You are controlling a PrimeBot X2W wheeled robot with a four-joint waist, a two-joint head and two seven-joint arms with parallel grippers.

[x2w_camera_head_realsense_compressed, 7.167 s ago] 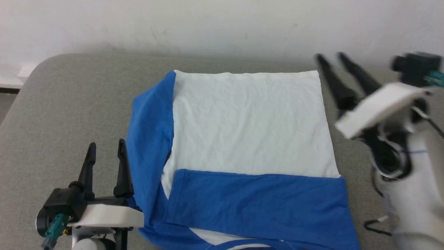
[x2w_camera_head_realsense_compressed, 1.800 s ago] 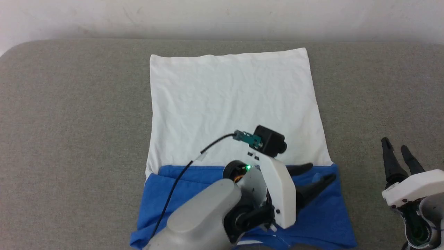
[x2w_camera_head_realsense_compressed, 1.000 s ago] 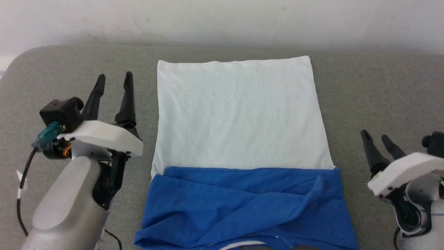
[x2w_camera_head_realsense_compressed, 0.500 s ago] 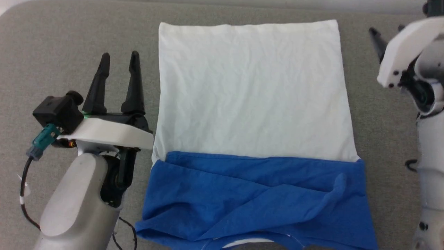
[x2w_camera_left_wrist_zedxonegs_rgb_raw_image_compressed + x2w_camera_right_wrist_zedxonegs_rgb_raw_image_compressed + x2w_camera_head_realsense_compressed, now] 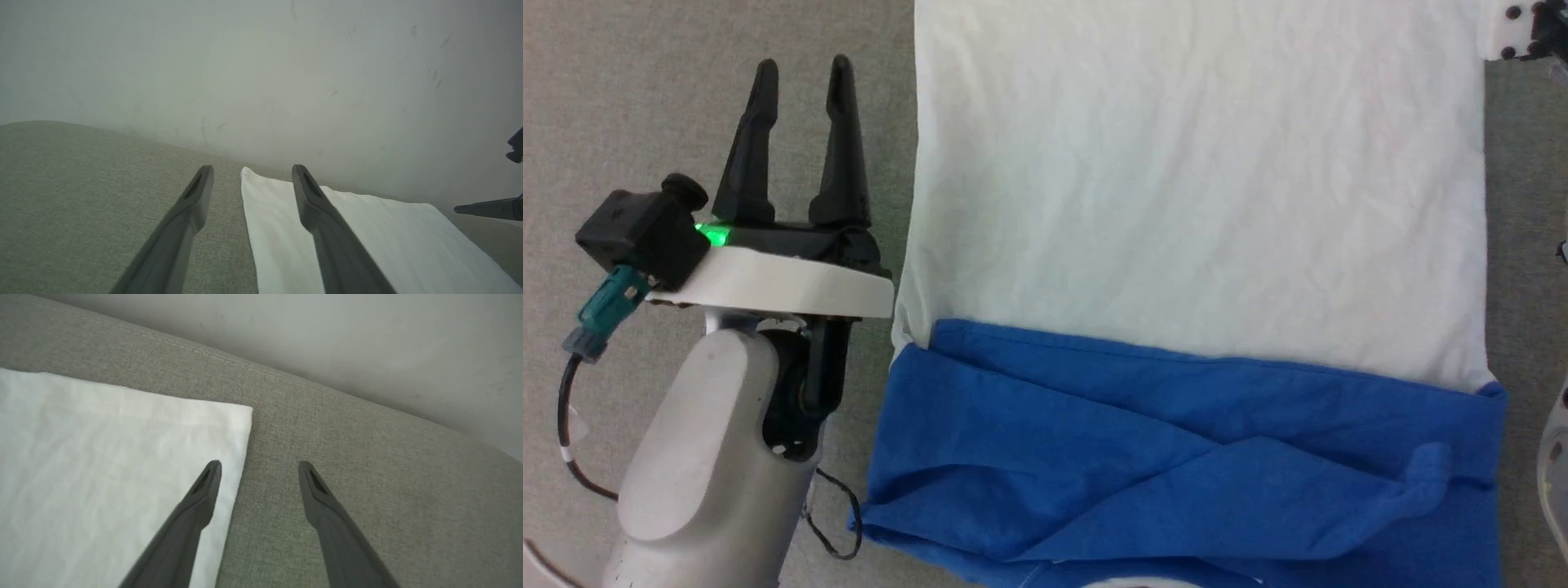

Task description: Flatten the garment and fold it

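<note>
The left tool [image 5: 804, 65], fingers apart and empty, hovers over the grey upholstered surface [image 5: 645, 98], with the shirt [image 5: 1192, 204] lying flat just to its right. The right tool [image 5: 260, 464], also spread and empty, straddles the shirt's white edge near the hem corner. The blue sleeves [image 5: 1176, 457] lie folded across the near part of the shirt.

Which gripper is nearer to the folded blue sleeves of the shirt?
Left. The left gripper is beside the left edge of the garment, just beyond the blue sleeves; the right gripper is at the far right hem corner, well away.
</note>
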